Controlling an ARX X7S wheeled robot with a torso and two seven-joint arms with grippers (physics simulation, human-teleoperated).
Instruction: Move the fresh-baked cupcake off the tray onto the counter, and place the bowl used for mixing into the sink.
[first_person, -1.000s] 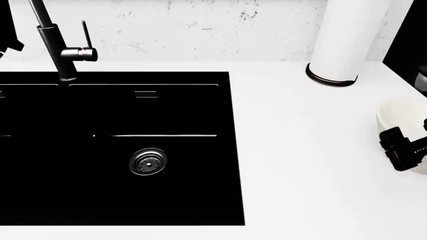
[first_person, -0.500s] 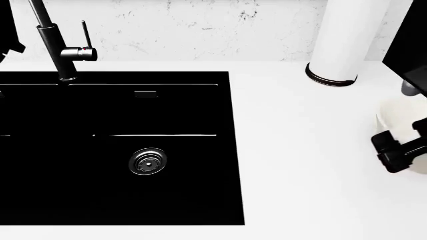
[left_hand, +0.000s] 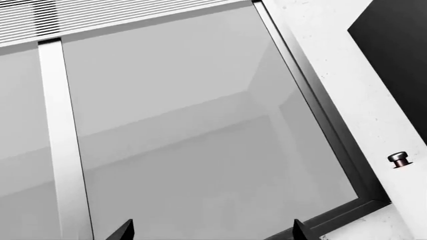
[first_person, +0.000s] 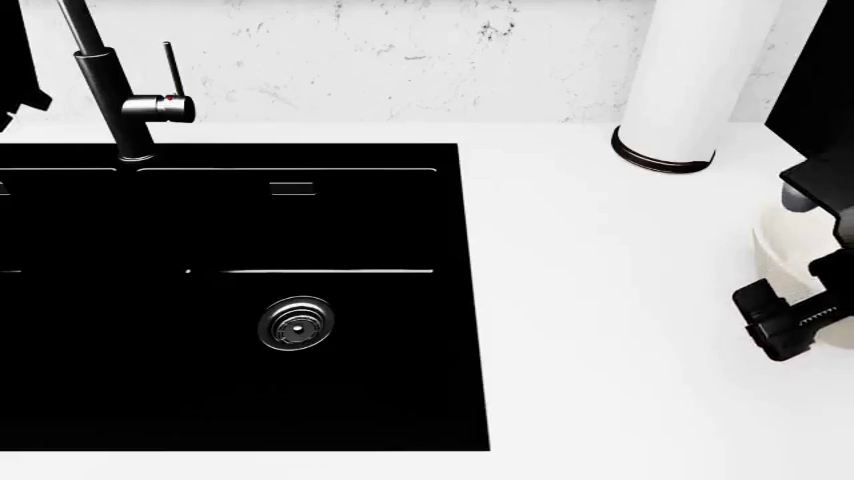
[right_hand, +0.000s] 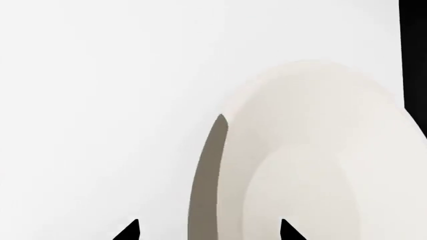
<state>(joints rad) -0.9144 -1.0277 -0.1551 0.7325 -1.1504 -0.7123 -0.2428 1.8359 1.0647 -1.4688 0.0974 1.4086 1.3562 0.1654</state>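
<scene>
**Right arm shifts lower over the bowl's rim**

Over the last second the right gripper (first_person: 787, 325) has slid down and a little toward the sink at the right edge of the head view, and more of the dark arm has come in above the bowl. To me that reads as lining up on the rim, so the bowl half of the job is only at the approach stage. Neither the cupcake nor the tray is in sight.

The counter (first_person: 601, 300) is the biggest thing here: a smooth, plain white worktop with no texture, running up to a white marbled wall (first_person: 400, 50). Set into it is the sink (first_person: 347, 400), matte black and square-cornered, with a round metal drain (first_person: 295, 323) and a tall dark faucet (first_person: 120, 90) at its back edge. A tall white cylinder (first_person: 687, 70) with a dark base ring stands by the wall.

The bowl (right_hand: 320, 160) sits on the counter well to the right of the sink. It is round, cream-white and matte, with thick walls. In the right wrist view the two dark fingertips (right_hand: 130, 231) stand apart, straddling the near rim without touching it.

The left gripper (left_hand: 210, 232) points up at a grey glass panel (left_hand: 187, 125), tips spread and empty.
</scene>
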